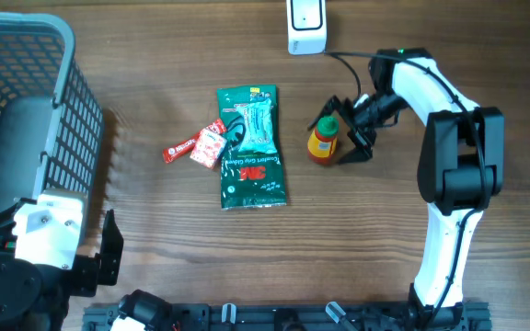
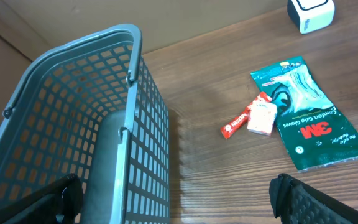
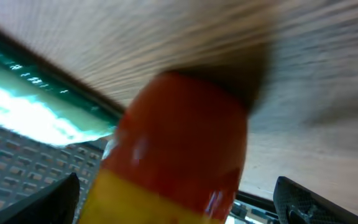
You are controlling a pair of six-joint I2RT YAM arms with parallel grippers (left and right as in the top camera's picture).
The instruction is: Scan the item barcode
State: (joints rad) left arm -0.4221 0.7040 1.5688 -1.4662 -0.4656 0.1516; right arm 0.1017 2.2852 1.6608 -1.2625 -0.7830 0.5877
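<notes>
**Your right end effector [image 1: 342, 130] is gaping wide around the bottle [image 1: 323, 140].**

From overhead you are seeing the bottle standing on the tabletop [image 1: 173, 239], right of the glove pack [image 1: 251, 147] and below the scanner [image 1: 306, 28]. The right wrist view is filling with the blurred bottle [image 3: 173, 149] between spread fingers [image 3: 48, 202], and contact is not showing. Your left end effector [image 2: 179, 202] is hanging open beside the basket [image 2: 73, 124]. Its view is catching the pack [image 2: 306, 115], the red packets [image 2: 253, 117] and the scanner [image 2: 311, 12], with only a sliver of the bottle at the right edge.
</notes>
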